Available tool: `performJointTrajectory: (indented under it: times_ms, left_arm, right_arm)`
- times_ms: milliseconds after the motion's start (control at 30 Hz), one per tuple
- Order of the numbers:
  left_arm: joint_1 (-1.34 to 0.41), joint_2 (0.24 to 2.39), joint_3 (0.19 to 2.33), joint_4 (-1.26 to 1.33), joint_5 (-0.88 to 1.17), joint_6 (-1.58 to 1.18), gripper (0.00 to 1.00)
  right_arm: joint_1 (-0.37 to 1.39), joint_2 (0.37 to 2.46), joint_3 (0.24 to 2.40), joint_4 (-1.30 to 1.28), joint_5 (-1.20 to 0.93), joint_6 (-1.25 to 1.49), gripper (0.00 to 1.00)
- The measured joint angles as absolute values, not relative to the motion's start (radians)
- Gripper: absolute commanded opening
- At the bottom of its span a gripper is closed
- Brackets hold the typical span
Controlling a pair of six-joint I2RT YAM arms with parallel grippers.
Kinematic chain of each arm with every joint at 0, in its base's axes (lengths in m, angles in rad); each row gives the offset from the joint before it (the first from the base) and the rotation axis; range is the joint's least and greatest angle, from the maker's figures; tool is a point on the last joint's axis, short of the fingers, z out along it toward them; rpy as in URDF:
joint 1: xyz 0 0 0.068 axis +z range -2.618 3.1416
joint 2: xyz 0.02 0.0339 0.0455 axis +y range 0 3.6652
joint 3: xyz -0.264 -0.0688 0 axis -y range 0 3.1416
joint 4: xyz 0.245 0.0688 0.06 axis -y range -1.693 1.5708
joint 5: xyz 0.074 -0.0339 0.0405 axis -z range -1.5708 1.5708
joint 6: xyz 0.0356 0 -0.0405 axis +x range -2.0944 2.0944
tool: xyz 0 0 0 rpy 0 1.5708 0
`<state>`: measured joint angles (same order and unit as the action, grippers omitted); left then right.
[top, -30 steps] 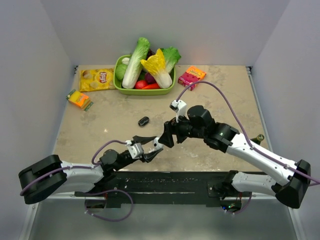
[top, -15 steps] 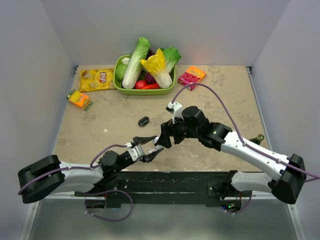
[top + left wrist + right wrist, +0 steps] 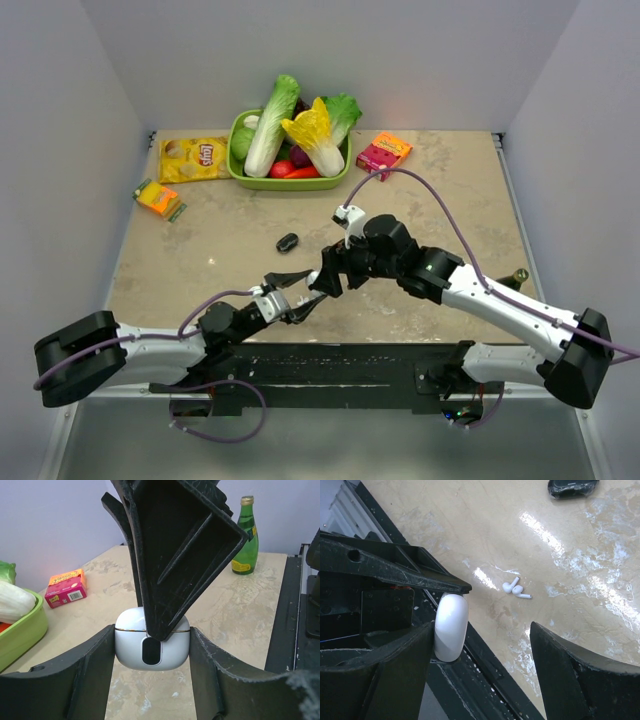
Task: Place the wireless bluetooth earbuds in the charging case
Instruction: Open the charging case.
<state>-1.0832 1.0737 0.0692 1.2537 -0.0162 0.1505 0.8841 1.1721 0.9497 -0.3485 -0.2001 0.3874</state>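
Left wrist: left gripper [image 3: 152, 636] clamps charging case [image 3: 131, 652] steady (lid [image 3: 128, 620] shut).
Right gripper [image 3: 481, 630]: jaws wide, fingertip [image 3: 162, 622] at lid, seemingly prying.

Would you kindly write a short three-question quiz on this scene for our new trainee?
1. True or false: the left tool is clamped on the charging case.
2. Where do the earbuds lie? A) inside the case B) loose on the table C) pinched in a tool
3. Which tool stands wide open, gripping nothing?
Key: 1 true; 2 B; 3 the right tool.
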Motion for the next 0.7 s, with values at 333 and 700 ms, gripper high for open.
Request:
performJointTrajectory:
  times_ms: [333, 700]
  left_arm:
    - [-1.089, 1.054, 0.069, 1.252, -0.041, 0.152, 0.00]
    - [-1.089, 1.049, 0.069, 1.254, -0.058, 0.154, 0.00]
  right_arm:
    - [0.889, 1.130, 0.942, -0.342, -0.157, 0.393, 0.78]
    - [0.887, 1.105, 0.941, -0.346, -0.110, 0.399, 0.78]
